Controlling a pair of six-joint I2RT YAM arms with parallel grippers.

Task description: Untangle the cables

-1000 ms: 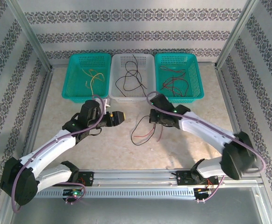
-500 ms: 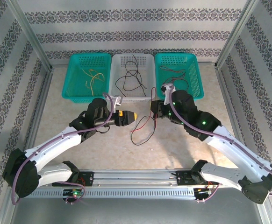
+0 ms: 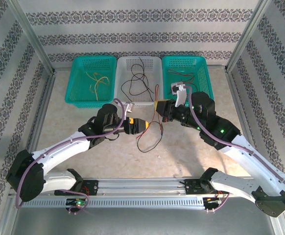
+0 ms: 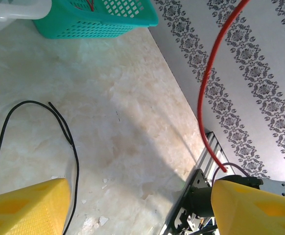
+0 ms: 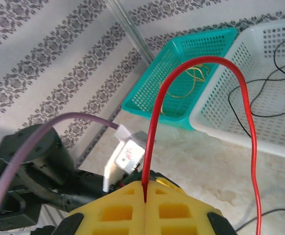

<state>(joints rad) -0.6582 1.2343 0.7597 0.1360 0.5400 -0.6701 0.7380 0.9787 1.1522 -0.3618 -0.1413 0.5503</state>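
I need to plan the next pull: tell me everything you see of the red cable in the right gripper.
The red cable is a thin, smooth, flexible strand. The right gripper, shut, pinches one stretch; from there it rises, arches over and drops toward the table. Its lower part hangs in front of the open left gripper, apparently untouched by it.

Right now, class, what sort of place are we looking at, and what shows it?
Likely a robot lab cell: two arms bolted to a framed table, patterned wall panels, and sorting baskets holding loose cables.
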